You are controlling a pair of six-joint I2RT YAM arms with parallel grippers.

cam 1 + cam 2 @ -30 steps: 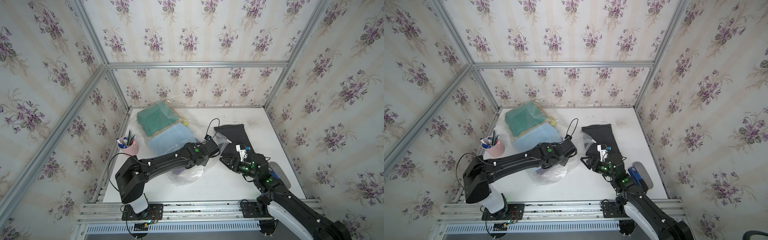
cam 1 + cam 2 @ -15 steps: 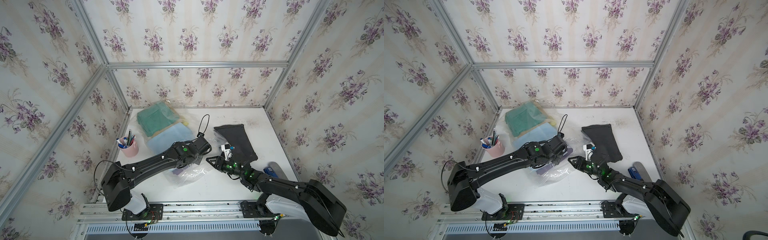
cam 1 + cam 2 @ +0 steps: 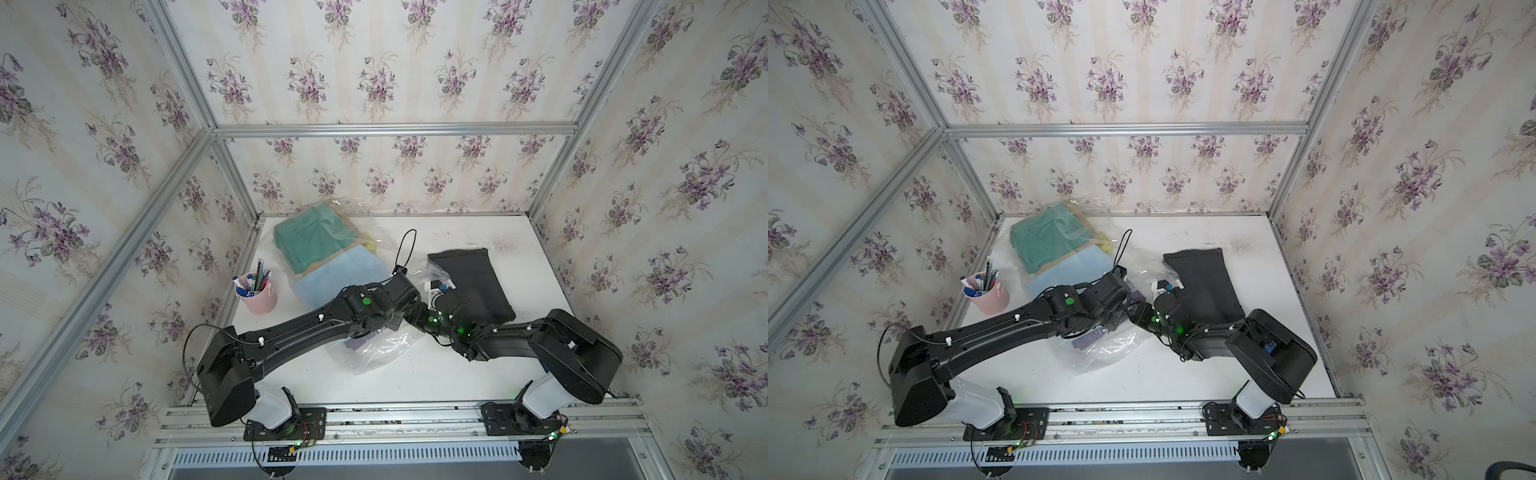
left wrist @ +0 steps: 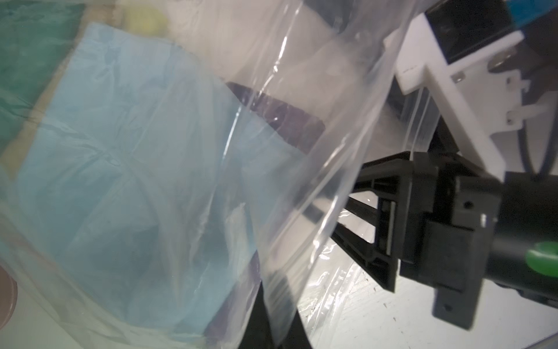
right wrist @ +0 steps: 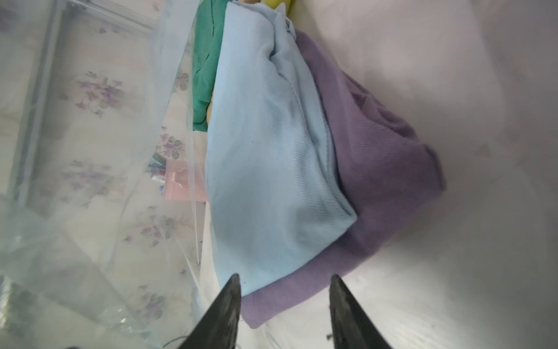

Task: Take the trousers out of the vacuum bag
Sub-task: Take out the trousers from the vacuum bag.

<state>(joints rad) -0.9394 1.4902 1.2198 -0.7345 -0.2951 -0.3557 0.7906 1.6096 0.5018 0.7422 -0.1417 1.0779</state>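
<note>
The right gripper (image 5: 285, 284) is inside the mouth of the vacuum bag (image 3: 374, 353). Its jaws are spread, with the tips on either side of a corner of the purple trousers (image 5: 377, 169), which lie under the light blue pair (image 5: 265, 151). The left gripper (image 4: 276, 290) is pressed together on the bag's film, which rises from it. The bag runs from the far left corner of the bench (image 3: 415, 382) toward its middle, with the teal pair (image 3: 311, 245) at the far end. The dark grey pair (image 3: 473, 286) lies outside the bag, right of the middle.

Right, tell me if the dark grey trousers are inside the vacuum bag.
No, the dark grey trousers lie on the table outside the vacuum bag.
</note>
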